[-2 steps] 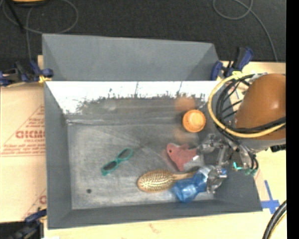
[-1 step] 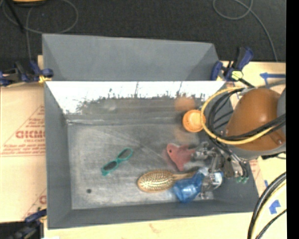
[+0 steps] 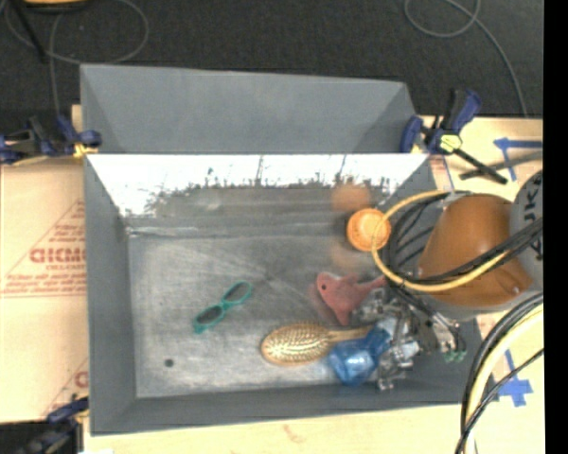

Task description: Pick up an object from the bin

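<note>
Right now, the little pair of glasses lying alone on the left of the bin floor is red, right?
Not quite: the glasses are teal-green, not red. They do lie alone on the left of the bin floor, as the camera view shows.

Five things on the bin floor, most crowded toward 3 o'clock.
Reading the floor of the bin point(image 3: 109, 282) as a clock face, the glasses point(image 3: 222, 305) lie alone at 9. The hairbrush point(image 3: 298, 344) is at 5, its handle pointing toward 3. A ball point(image 3: 367, 229) is at 2, near the back wall, and a flat piece point(image 3: 337, 294) at 3, between ball and hairbrush. A lump point(image 3: 350, 363) is at 4, just beside the handle, with the gripper point(image 3: 392, 352) on its 3 o'clock side.
</note>
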You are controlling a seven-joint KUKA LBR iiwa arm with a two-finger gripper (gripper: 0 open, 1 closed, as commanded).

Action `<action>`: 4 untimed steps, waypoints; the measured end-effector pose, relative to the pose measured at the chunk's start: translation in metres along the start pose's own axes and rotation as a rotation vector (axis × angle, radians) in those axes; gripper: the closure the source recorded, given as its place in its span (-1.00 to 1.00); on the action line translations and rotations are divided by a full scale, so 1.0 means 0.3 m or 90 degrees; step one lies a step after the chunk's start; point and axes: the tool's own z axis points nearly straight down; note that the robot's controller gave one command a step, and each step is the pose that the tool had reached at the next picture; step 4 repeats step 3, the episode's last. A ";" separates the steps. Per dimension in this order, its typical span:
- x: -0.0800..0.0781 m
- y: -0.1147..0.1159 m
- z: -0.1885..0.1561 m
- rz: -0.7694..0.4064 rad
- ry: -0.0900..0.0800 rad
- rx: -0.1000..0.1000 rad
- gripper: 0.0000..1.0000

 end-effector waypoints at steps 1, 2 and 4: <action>-0.084 -0.040 0.088 -0.077 -0.001 0.001 1.00; -0.084 -0.040 0.088 -0.077 -0.001 0.001 1.00; -0.121 -0.054 -0.537 -0.107 -0.004 0.002 1.00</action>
